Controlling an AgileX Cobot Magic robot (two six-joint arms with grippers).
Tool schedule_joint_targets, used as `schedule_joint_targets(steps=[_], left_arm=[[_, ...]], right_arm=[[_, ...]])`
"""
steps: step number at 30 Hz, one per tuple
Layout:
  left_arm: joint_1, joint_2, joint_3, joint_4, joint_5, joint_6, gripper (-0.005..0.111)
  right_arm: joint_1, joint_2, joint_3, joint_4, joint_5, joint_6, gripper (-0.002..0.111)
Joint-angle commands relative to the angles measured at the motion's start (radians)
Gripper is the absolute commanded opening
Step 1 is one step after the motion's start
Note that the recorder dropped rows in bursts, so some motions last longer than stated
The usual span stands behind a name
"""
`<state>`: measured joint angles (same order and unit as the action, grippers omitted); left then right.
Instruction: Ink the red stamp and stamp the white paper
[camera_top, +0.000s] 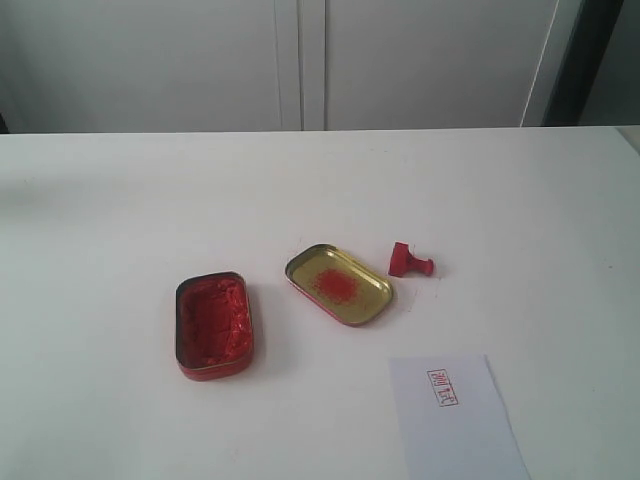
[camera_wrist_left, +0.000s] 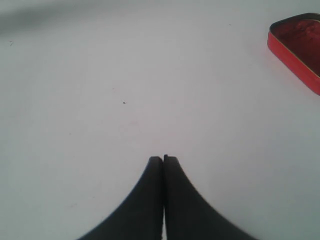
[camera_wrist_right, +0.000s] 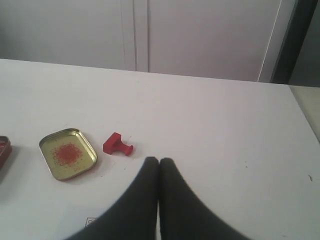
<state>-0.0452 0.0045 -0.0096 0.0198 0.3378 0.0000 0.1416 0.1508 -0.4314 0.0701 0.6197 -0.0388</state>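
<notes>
1. Sitting shut: the left jaws and the right jaws are both pressed together, holding nothing, above the white tabletop (camera_top: 120, 200).
2. The red stamp (camera_wrist_right: 118, 145) lies tipped on its side near the right jaws, ahead of the tips and off to one side.
3. A gold lid (camera_wrist_right: 68, 153) with a red smear sits beside the stamp, farther from those jaws.
4. The white paper (camera_top: 455, 420), red mark on it, lies flat beside the right jaws – closer in than the stamp.
5. An open red ink tin (camera_wrist_left: 297, 50) sits ahead of the left jaws, well off to the side.
</notes>
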Motion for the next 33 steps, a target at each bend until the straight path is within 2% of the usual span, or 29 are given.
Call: schedule_joint_targets(steps=[1,7,14,16,33], left_arm=[[0.002,-0.005,0.010,0.004,0.015,0.000,0.000],[0.002,-0.005,0.010,0.004,0.015,0.000,0.000],[0.002,-0.005,0.010,0.004,0.015,0.000,0.000],[0.002,-0.005,0.010,0.004,0.015,0.000,0.000],[0.002,-0.005,0.010,0.004,0.015,0.000,0.000]], right_arm=[[-0.005,-0.075,0.022,-0.008,-0.025,-0.011,0.000],[-0.005,-0.151,0.168,-0.011,-0.105,-0.011,0.000],[-0.005,-0.151,0.245,-0.086,-0.108,-0.011,0.000],[-0.005,-0.151,0.265,-0.105,-0.159,-0.011,0.000],[-0.005,-0.151,0.431,-0.105,-0.258,-0.011,0.000]])
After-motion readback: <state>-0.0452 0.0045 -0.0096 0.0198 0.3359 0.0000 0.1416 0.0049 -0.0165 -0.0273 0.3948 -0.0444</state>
